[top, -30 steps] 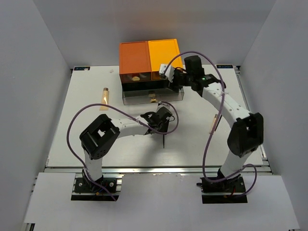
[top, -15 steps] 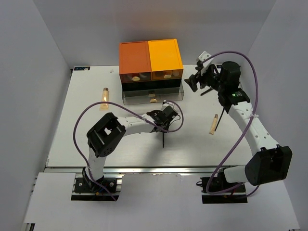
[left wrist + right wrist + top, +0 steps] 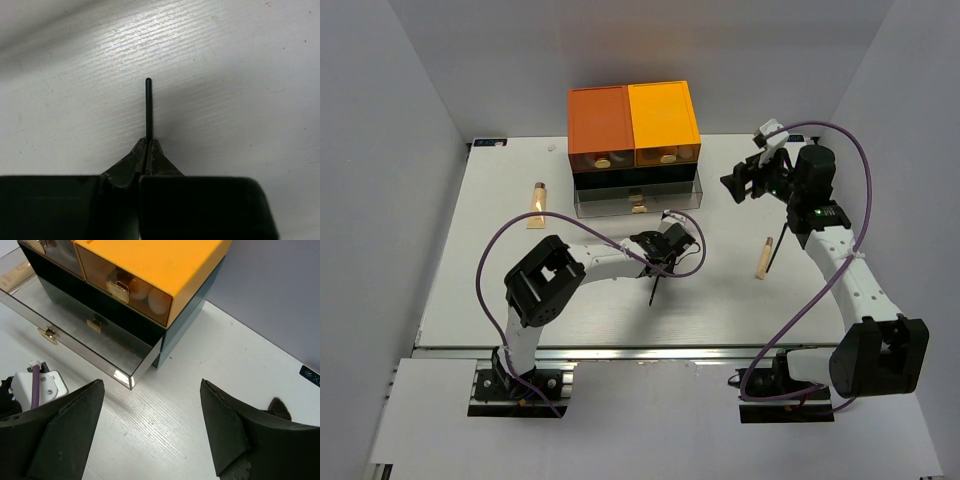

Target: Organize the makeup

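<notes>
The worktop (image 3: 240, 75) is matt white with a fine ridged grain. The thin black stick (image 3: 148, 107) looks smooth and dull. The drawer box (image 3: 150, 260) is glossy orange plastic, and its drawer (image 3: 75, 335) is smoky, clear and reflective, with shiny brass-coloured pulls (image 3: 48, 333). The right gripper (image 3: 151, 385) has matt black jaws.

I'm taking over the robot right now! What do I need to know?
Left gripper: shut on a thin black stick, at the middle of the table.
Right gripper: open, empty, right of the drawer box.
Done: peach sponges show through the yellow drawer front; the clear bottom drawer is pulled out.
Left: stow the held stick, then the left beige tube, the right beige tube and the second black stick beside it.
</notes>
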Controlling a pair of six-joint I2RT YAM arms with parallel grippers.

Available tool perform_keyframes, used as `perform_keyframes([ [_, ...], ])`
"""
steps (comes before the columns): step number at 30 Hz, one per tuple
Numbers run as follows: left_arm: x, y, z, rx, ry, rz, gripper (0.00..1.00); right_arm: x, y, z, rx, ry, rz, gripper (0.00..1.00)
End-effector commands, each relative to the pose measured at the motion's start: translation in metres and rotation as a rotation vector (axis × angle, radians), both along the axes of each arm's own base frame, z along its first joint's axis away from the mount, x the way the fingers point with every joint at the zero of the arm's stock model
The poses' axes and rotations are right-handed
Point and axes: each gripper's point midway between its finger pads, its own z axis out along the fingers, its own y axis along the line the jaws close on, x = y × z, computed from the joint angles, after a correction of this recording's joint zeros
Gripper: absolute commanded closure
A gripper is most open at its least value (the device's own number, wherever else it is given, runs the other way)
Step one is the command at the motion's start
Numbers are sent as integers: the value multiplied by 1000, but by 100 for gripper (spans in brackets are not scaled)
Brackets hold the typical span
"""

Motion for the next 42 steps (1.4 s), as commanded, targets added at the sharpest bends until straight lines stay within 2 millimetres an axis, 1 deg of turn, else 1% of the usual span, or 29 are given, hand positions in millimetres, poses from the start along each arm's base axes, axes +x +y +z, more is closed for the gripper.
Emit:
perform_keyframes([
  [1,-42,34,-38,144,184,-37,100,-3,-4,10,26,-32,-18,17],
  [2,-43,29,-33,126,184,-62,100,-3,-7,9,35,-24,-39,11],
  [4,-40,14,-20,63,165,-97,100,-3,-13,3,40,-6,-59,11],
  [5,-38,7,-7,23,146,-115,100,-4,-15,-2,47,11,-61,11],
  [6,-39,0,1,-14,150,-148,100,-5,-16,-5,68,35,-66,11],
  [7,-38,-9,9,-53,132,-171,100,-4,-22,-7,82,51,-80,11],
  [8,-36,-14,24,-92,113,-185,100,-5,-23,-10,98,70,-75,11],
  [9,-34,-27,50,-166,74,-229,100,-3,-31,-13,130,102,-95,12],
  [10,-34,-27,50,-163,71,-236,100,-3,-31,-13,131,102,-95,12],
  [12,-34,-38,68,-223,42,-282,100,-1,-33,-16,147,119,-101,16],
  [13,-34,-40,84,-250,14,-313,100,2,-45,-15,153,116,-130,20],
  [15,-36,-49,104,-309,-25,-367,100,4,-52,-15,159,119,-142,24],
  [16,-35,-50,118,-325,-58,-392,100,5,-54,-13,162,119,-146,28],
  [18,-34,-51,133,-347,-94,-413,100,7,-60,-13,175,125,-156,31],
  [19,-33,-52,139,-350,-111,-421,100,7,-61,-14,181,127,-158,32],
  [20,-30,-52,153,-361,-142,-428,100,8,-64,-14,187,130,-164,32],
  [22,-23,-49,164,-365,-169,-418,100,8,-64,-16,195,140,-160,33],
  [23,-17,-48,176,-372,-194,-411,100,7,-64,-17,198,144,-158,34],
  [25,-8,-44,189,-366,-236,-407,100,6,-64,-17,199,146,-156,34],
  [26,-1,-42,202,-369,-275,-405,100,5,-64,-18,198,146,-155,34],
  [27,4,-39,208,-354,-304,-407,100,4,-64,-19,198,148,-153,34],
  [31,22,-25,230,-179,-462,-555,100,1,-63,-22,196,154,-147,34],
  [32,36,-12,234,-85,-514,-540,100,1,-63,-24,198,159,-146,34],
  [33,45,-9,249,-61,-555,-536,100,0,-63,-24,198,158,-145,34],
  [35,58,-2,263,50,-633,-590,100,-2,-62,-26,199,166,-142,33],
  [38,71,5,286,194,-769,-676,100,-3,-62,-29,201,173,-142,33],
  [40,75,10,290,284,-823,-755,100,-4,-61,-31,201,178,-139,33],
  [41,80,15,296,303,-854,-764,100,-5,-61,-31,202,178,-139,33],
  [42,82,15,297,309,-866,-795,100,-5,-61,-31,202,179,-139,33],
])
